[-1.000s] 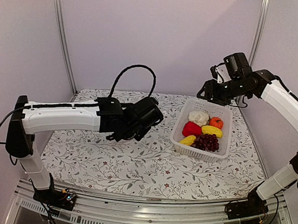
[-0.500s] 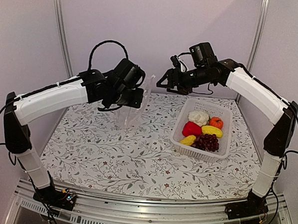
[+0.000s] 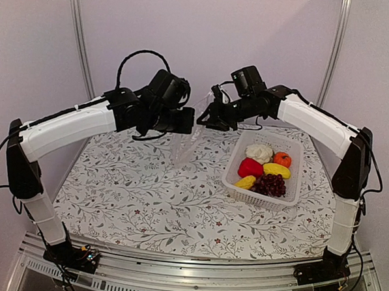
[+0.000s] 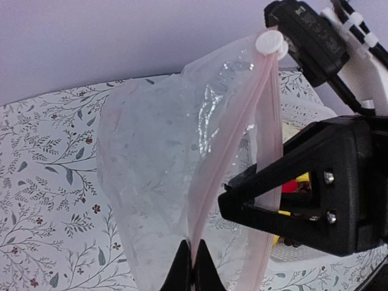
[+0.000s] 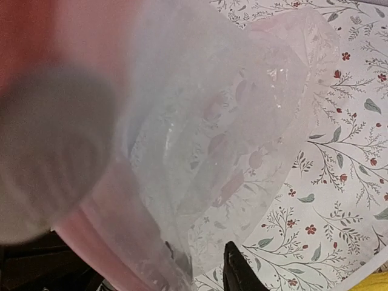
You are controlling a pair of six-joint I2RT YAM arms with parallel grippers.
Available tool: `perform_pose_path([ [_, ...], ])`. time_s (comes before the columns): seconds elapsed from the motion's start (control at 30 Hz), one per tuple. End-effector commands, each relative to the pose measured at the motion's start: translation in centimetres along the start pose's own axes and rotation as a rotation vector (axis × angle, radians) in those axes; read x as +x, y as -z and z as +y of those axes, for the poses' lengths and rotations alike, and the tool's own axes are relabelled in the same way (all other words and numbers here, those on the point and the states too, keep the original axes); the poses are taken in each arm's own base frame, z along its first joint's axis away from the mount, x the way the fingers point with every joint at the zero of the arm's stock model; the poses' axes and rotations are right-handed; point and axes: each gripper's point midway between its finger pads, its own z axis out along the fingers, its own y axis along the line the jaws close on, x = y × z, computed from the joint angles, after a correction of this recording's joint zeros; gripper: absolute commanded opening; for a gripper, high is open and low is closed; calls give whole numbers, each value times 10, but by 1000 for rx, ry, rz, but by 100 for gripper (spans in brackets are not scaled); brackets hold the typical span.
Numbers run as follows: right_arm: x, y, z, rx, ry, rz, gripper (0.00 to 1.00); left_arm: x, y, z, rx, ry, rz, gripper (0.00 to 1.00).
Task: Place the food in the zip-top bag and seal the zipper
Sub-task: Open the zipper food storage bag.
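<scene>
The clear zip-top bag (image 3: 185, 142) hangs in the air above the back middle of the table. My left gripper (image 3: 190, 121) (image 4: 193, 262) is shut on its pinkish zipper (image 4: 225, 151), which runs up to a white slider (image 4: 271, 42). My right gripper (image 3: 206, 117) (image 5: 203, 262) is at the bag's mouth from the right. Its fingers stand apart, with the bag's film over one of them. The food lies in the white basket (image 3: 292, 192): a white lumpy piece (image 3: 259, 151), an orange fruit (image 3: 282, 158), a red pepper (image 3: 249, 167), yellow pieces (image 3: 276, 170) and purple grapes (image 3: 269, 184).
The flowered tablecloth (image 3: 145, 208) covers the table. Purple walls with metal posts (image 3: 81, 48) close off the back and sides. A black cable (image 3: 137, 58) loops above the left arm.
The left arm lifted the bag higher above the table. The right arm swung left from above the basket to the bag's mouth, and its fingers have narrowed.
</scene>
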Motion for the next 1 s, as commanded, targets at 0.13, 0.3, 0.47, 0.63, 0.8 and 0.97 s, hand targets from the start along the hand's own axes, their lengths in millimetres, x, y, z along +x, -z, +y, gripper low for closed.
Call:
perform_pose_path([
  [0.13,19,-4,-77,366,-168,44,7,-19,18,34,-124,65,-105,0],
  [0.3,21,21,-113,541,-194,30,5,-15,14,38,-155,49,-91,0],
  [0.47,4,35,-96,458,-157,-46,12,-14,10,37,-157,45,-90,0],
  [0.63,-2,26,-47,192,-86,-13,33,-12,5,37,-163,34,-83,0],
  [0.8,-6,44,-19,98,10,-33,49,-9,0,41,-180,18,-70,0],
  [0.97,-6,68,19,-40,142,-58,56,-6,-4,47,-194,10,-59,0],
])
